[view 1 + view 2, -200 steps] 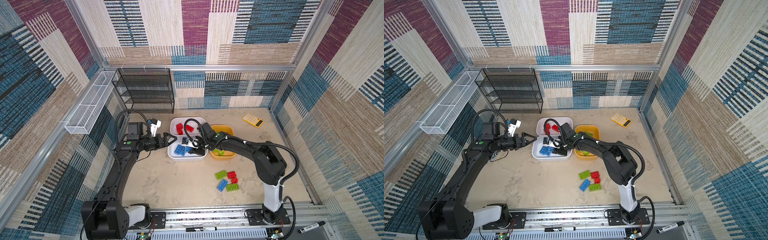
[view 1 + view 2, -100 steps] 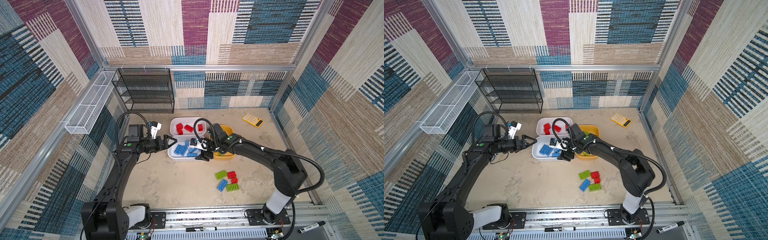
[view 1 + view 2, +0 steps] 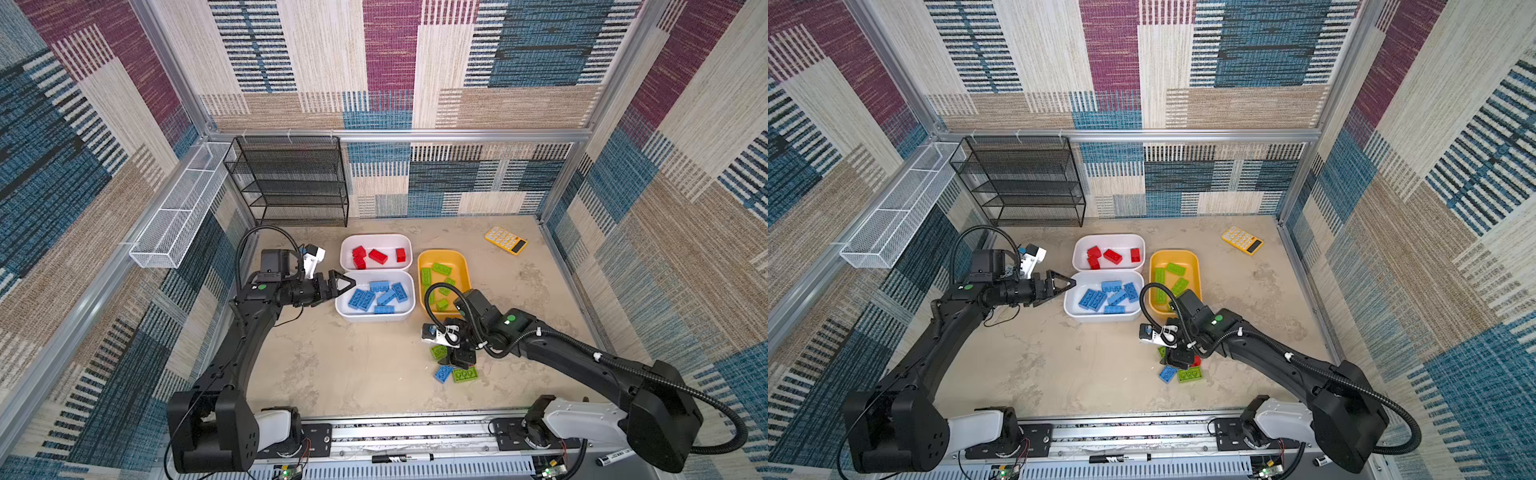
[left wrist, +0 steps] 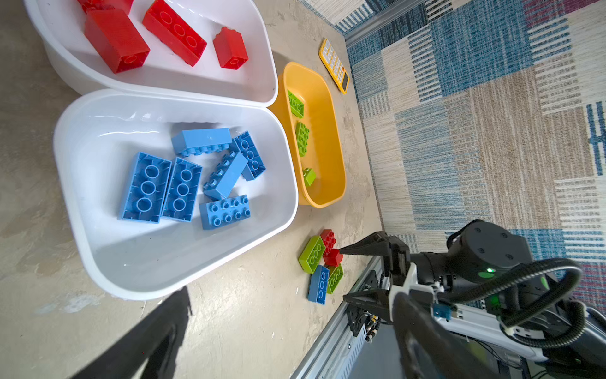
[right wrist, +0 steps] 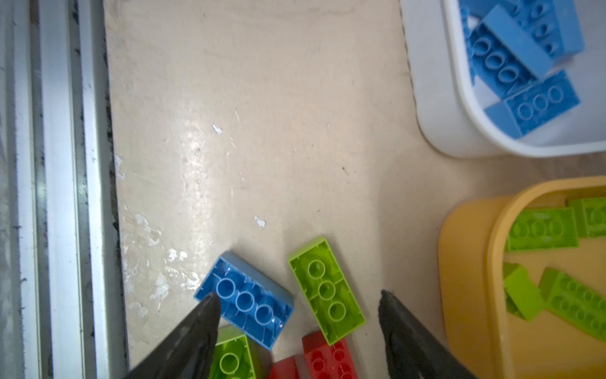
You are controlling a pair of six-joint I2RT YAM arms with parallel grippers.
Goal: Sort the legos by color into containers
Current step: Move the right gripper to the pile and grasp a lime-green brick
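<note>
In both top views my right jaws hang apart over the loose legos (image 3: 464,375) on the tabletop (image 3: 353,374), lower centre. My left jaws stand spread beside the blue-brick tub (image 3: 374,319).

In the right wrist view, I'd straddle more than the upturned green brick (image 5: 326,290), lower middle, with the left jaw tip over the blue brick (image 5: 244,302).

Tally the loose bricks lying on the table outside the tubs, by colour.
Green bricks: 2
Red bricks: 2
Blue brick: 1
Total: 5
</note>
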